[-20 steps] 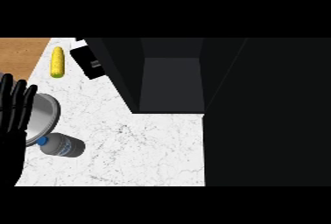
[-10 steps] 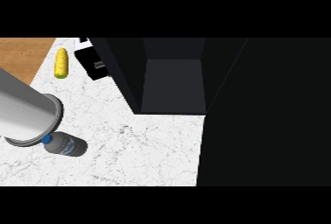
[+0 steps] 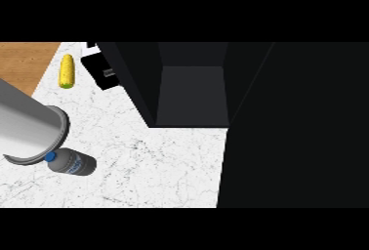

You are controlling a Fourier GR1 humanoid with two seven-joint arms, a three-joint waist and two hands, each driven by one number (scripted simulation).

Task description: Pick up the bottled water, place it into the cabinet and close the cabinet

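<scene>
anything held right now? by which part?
Cannot tell: no hand shows. A grey cylinder is visible, beside the upright bottled water.

No readable text, brand, number or sign anywhere. Bottled water point(image 3: 72, 163) carries pale label; print on it too small to read.

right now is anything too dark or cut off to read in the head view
In the head view, the open cabinet interior is dark grey and the area to its right is solid black, with no detail. The grey cylinder is cropped by the left edge, no hand visible. The water bottle and corn cob on the marble counter are evenly lit.
</scene>
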